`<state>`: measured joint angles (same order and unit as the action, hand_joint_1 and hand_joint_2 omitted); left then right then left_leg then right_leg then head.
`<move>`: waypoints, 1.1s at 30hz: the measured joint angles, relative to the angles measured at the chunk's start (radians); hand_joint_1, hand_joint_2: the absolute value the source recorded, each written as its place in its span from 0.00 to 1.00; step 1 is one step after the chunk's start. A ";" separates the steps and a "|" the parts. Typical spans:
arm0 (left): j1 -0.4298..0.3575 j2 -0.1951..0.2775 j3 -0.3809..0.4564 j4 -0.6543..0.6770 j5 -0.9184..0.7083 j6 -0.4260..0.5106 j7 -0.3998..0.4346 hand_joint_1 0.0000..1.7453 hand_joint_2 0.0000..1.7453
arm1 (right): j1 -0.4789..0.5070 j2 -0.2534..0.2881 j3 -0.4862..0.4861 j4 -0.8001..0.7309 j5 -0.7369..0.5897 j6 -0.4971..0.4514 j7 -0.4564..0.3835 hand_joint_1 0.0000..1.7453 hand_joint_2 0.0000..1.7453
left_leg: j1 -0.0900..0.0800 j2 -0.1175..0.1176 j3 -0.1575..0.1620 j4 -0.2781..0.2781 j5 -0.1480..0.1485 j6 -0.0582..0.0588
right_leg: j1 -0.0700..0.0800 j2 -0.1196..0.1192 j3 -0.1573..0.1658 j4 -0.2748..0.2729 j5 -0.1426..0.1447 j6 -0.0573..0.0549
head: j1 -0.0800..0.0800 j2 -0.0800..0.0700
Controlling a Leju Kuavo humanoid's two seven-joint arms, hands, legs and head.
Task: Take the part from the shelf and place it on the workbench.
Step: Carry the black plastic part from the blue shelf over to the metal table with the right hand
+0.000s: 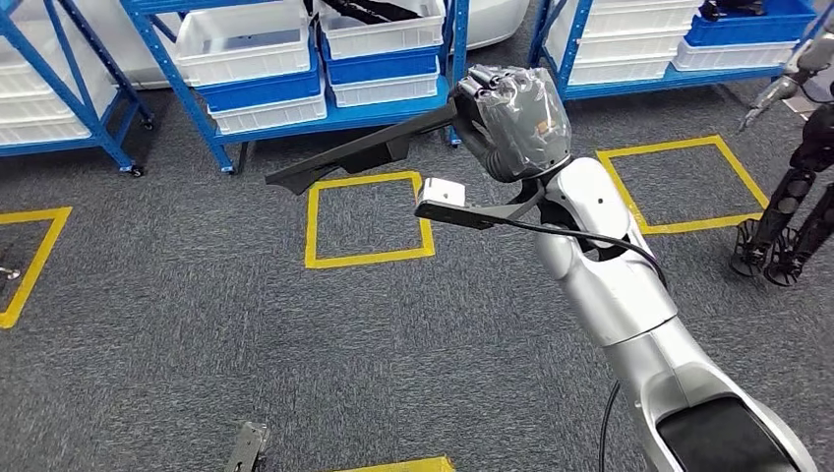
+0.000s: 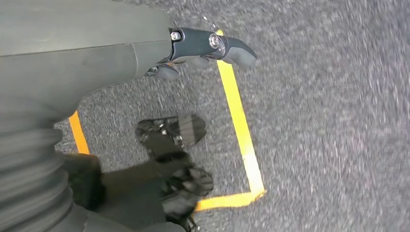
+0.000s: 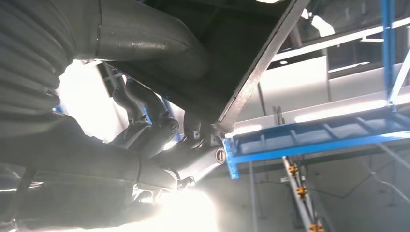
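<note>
On the far left stands a blue shelf [image 1: 59, 59] with white bins, and next to it another blue shelf [image 1: 325, 108] stacked with white and blue bins [image 1: 246, 44]. The left hand [image 2: 203, 46] hangs over the grey carpet [image 2: 329, 121] with nothing in it, fingers partly curled; how far they are closed I cannot tell. Centre right, the right hand [image 1: 516, 118] is raised and wrapped tightly around one end of the long black part [image 1: 359, 152], which juts left above a yellow floor square [image 1: 369, 218]. The part looks already off the shelf, so this is the carrying step; next comes finding the bench and setting the part down. No readable writing anywhere.
</note>
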<state>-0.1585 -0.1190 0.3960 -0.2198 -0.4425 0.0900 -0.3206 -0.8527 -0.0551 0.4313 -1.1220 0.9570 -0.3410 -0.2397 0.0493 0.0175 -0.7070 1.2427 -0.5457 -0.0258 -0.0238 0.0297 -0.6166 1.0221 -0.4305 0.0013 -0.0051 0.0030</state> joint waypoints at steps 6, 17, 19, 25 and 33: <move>-0.001 0.005 0.001 -0.001 0.000 0.000 0.008 0.00 1.00 | 0.002 0.003 0.001 0.000 0.011 0.000 0.007 0.88 1.00 | -0.047 -0.072 0.067 -0.118 0.074 0.106 | 0.040 0.080 -0.011 -0.001 0.019 -0.024 | 0.009 0.000; -0.005 -0.001 0.003 -0.002 -0.001 0.000 0.010 0.00 1.00 | 0.003 -0.001 -0.009 -0.008 0.016 0.000 0.015 0.88 1.00 | -0.034 0.030 0.144 -0.300 0.150 0.105 | 0.010 -0.017 -0.149 0.235 -0.069 0.020 | 0.010 0.000; -0.005 -0.004 0.003 -0.002 -0.001 -0.001 0.010 0.00 1.00 | 0.006 -0.002 -0.009 -0.008 0.016 0.000 0.015 0.88 1.00 | -0.023 0.056 0.142 -0.296 0.147 0.081 | -0.011 -0.036 -0.116 0.178 -0.045 0.052 | 0.010 0.000; -0.005 -0.003 0.003 -0.002 -0.005 -0.005 0.012 0.00 1.00 | 0.006 -0.001 -0.009 -0.009 0.017 0.000 0.016 0.88 1.00 | -0.010 0.124 0.137 -0.261 0.124 0.016 | -0.018 -0.083 -0.002 -0.033 0.024 0.048 | 0.009 0.000; 0.000 -0.003 0.003 -0.001 -0.008 -0.005 0.019 0.00 1.00 | 0.014 -0.002 -0.009 -0.011 0.020 0.004 0.018 0.88 1.00 | -0.008 -0.017 0.015 0.052 -0.049 0.027 | -0.004 0.026 -0.019 -0.032 0.047 0.003 | 0.002 0.000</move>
<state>-0.1590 -0.1222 0.3986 -0.2213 -0.4508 0.0852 -0.3018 -0.8383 -0.0567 0.4221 -1.1327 0.9771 -0.3374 -0.2214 0.0417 0.0005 -0.6921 1.2943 -0.5950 0.0012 -0.0278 0.0555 -0.6353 0.9900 -0.3834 0.0040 -0.0032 0.0031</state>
